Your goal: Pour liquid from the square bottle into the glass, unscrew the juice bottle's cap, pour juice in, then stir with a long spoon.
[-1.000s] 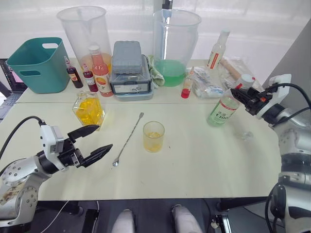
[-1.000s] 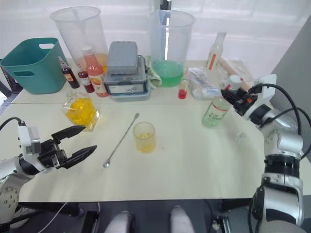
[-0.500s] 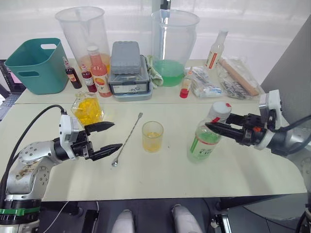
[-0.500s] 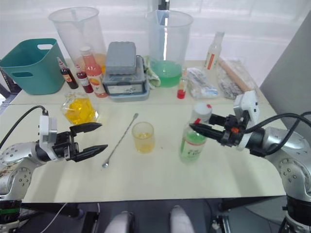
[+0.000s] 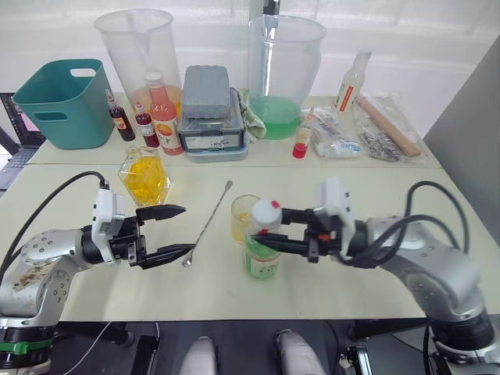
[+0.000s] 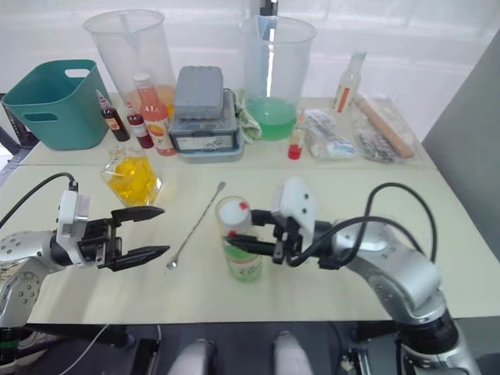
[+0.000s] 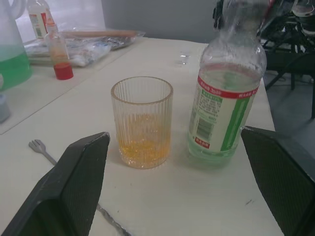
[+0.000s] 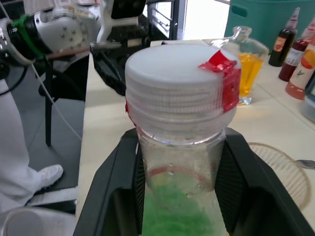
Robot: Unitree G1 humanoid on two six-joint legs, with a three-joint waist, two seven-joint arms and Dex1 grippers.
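Note:
The juice bottle [image 5: 261, 251] stands upright at the table's front middle, just in front of the glass [image 5: 241, 219] and partly covering it. Its white cap [image 8: 179, 73] with a red tab is on. My right gripper [image 5: 269, 229] is shut on the juice bottle's neck, just under the cap. The ribbed glass [image 7: 142, 123] holds a little yellow-orange liquid. The square bottle [image 5: 147, 176] with yellow-orange liquid stands to the left. The long spoon [image 5: 207, 223] lies slanted between the square bottle and the glass. My left gripper [image 5: 186, 229] is open and empty, left of the spoon's bowl.
Along the back stand a teal basket [image 5: 58, 101], two big clear pitchers [image 5: 141, 55] [image 5: 285, 70], a grey box [image 5: 207, 109], an orange-red bottle [image 5: 162, 117], small dark bottles [image 5: 119, 121] and plastic bags [image 5: 383, 133]. The table's right front is bare.
My right gripper has carried the juice bottle leftward from the table's right side to just in front of the glass. My left gripper has hardly moved.

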